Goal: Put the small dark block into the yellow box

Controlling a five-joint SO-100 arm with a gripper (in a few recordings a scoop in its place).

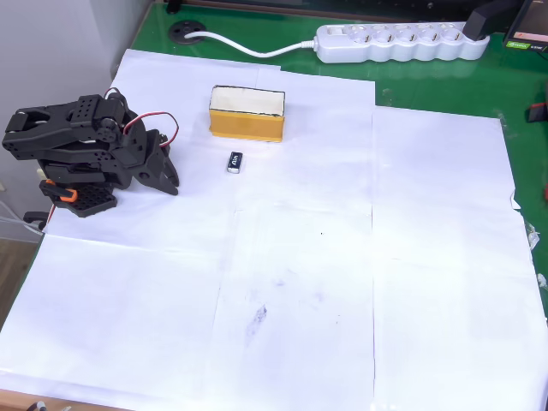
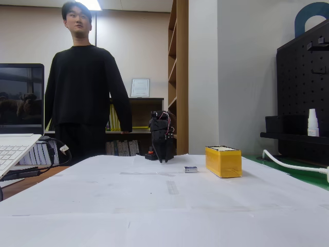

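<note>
the white paper sheets [image 2: 169, 206] spread across the table nearest the fixed camera. further on lies the small dark block [image 2: 190, 169], flat on the paper just beside the yellow box [image 2: 223, 161], on the box's near-left side, not touching it. in the overhead view the small dark block [image 1: 235, 162] sits just below the yellow box [image 1: 247, 113], apart from it, white markings up. my gripper [image 1: 168, 175] is folded back on my arm, left of the yellow box in the overhead view, tips down near the paper, holding nothing; i cannot tell how far my jaws are parted. in the fixed view my gripper [image 2: 163, 154] stands beyond the block. a person in a black top [image 2: 85, 92] stands behind the table. a white power strip [image 1: 398, 41] lies to the right of the box.
</note>
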